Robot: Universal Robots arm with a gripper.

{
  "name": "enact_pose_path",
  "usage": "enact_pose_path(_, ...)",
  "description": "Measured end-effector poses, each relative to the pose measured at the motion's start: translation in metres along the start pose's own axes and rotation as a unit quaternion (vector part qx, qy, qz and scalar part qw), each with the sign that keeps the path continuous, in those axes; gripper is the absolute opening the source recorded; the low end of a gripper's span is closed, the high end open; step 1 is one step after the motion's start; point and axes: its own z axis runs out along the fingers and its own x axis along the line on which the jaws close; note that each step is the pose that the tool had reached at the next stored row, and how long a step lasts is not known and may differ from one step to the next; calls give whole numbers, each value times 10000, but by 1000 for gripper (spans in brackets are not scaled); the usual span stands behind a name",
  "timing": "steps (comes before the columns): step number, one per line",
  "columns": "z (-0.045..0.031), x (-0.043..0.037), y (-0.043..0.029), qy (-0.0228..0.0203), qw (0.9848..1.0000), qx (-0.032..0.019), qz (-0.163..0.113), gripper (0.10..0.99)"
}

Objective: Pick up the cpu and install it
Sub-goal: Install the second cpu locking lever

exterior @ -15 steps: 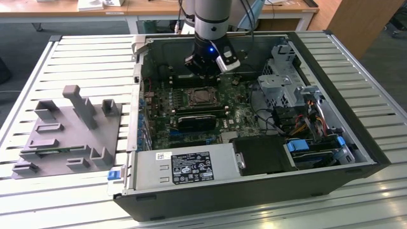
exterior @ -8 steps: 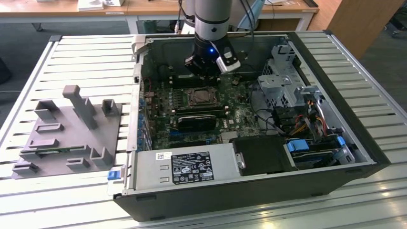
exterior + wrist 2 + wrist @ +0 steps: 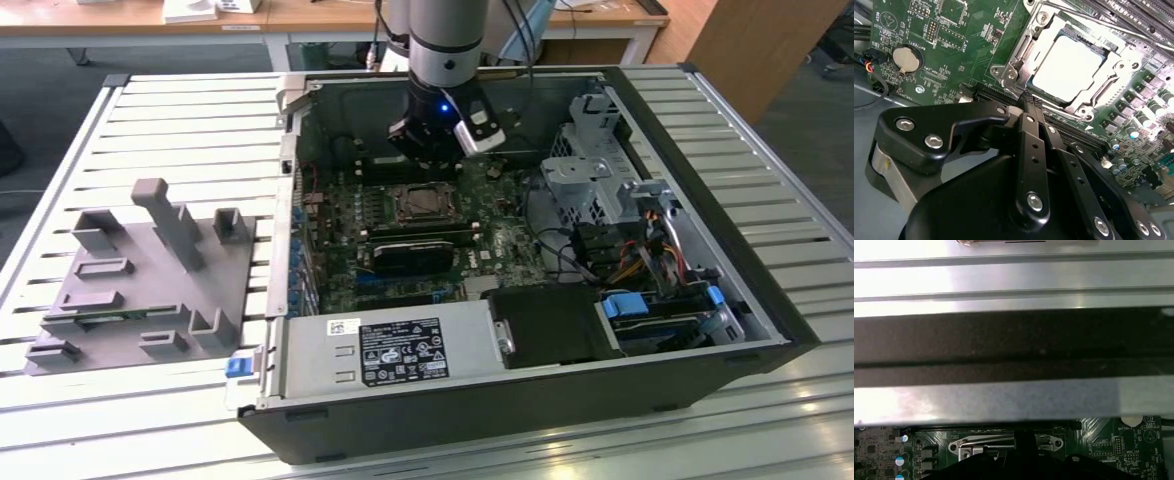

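Note:
The cpu [image 3: 1066, 62], a silvery square chip, lies flat inside the socket frame [image 3: 1013, 65] on the green motherboard. In the exterior view the cpu [image 3: 424, 203] sits just in front of my gripper [image 3: 427, 172], which hangs inside the open computer case. In the second wrist view my gripper [image 3: 1030, 100] is shut, its two black fingers [image 3: 1029, 145] pressed together with nothing between them. Their tips hover just beside the socket's edge, apart from the chip. The first wrist view shows the socket frame [image 3: 1004, 445] below the case wall.
A long black card [image 3: 420, 252] lies in front of the socket. The power supply [image 3: 387, 350], drive cage [image 3: 601, 160] and coloured cables [image 3: 641, 250] crowd the case. A grey fixture [image 3: 147, 270] stands on the slatted table at the exterior view's left. A coin battery [image 3: 906, 58] sits nearby.

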Motion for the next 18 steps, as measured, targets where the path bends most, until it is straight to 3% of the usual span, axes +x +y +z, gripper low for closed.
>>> enact_pose_path(7, -1, -5, -47, 0, 10000, 0, 0, 106)
enact_pose_path(15, -9, -12, -158, 0, 10000, 0, -1, 106)
enact_pose_path(18, -74, -12, -157, 0, 10000, -4, 0, 106)
